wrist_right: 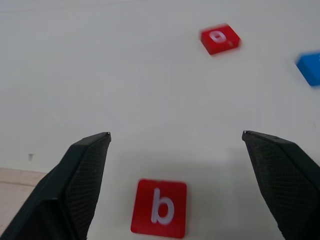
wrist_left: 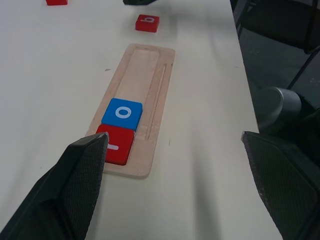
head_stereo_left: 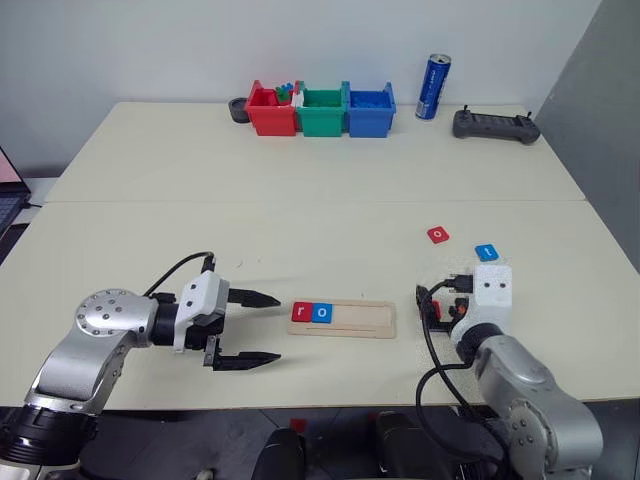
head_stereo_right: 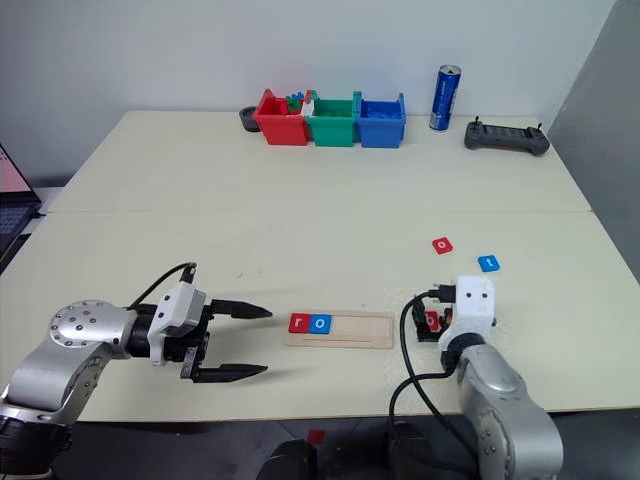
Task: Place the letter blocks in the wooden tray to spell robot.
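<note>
Lying between right hand (wrist_right: 175,137) fingers (spread): b block (wrist_right: 159,208).

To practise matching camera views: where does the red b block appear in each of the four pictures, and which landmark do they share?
Left eye view: red b block just right of the wooden tray.
Right eye view: same spot, past the tray's right end.
Left wrist view: beyond the tray's far end.
Right wrist view: on the table between the open right gripper fingers.
Shared landmark: the wooden tray.

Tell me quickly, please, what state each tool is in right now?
Left tool: open, holding nothing.
Right tool: open, empty, red b block lying on the table between its fingers.
</note>
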